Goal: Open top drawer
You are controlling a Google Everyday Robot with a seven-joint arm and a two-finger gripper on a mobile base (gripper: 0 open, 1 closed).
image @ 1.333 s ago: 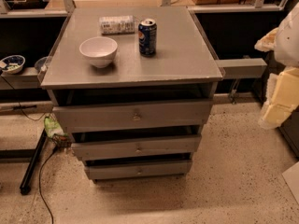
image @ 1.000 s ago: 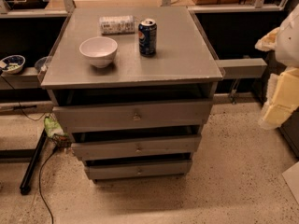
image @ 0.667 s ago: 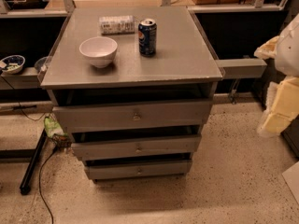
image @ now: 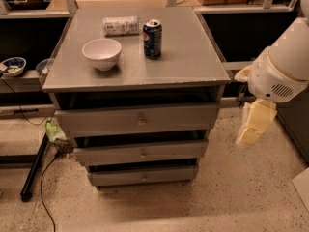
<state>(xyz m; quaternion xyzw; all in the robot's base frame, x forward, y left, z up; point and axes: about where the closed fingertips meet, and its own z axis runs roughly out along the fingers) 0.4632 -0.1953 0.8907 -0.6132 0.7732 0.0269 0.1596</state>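
The gripper [image: 253, 125] is seen hanging below the white arm [image: 282, 69], pointed at the speckled floor [image: 241, 197]; whether it is open or closed cannot be told. The top drawer [image: 137, 120] is found well apart from it, toward the picture's left at about the same height, its knob [image: 141, 122] facing the camera. Between them, only the floor is seen. Three drawer fronts are counted, each with one knob; the two narrower ones [image: 141, 152] are placed lower than the gripper. Higher, on the cabinet top [image: 193, 57], one white bowl [image: 102, 53], one blue can [image: 152, 37] and one packet lying flat [image: 120, 25] are set. Farthest left, two small bowls [image: 12, 65] and a black cable [image: 43, 197] are seen.
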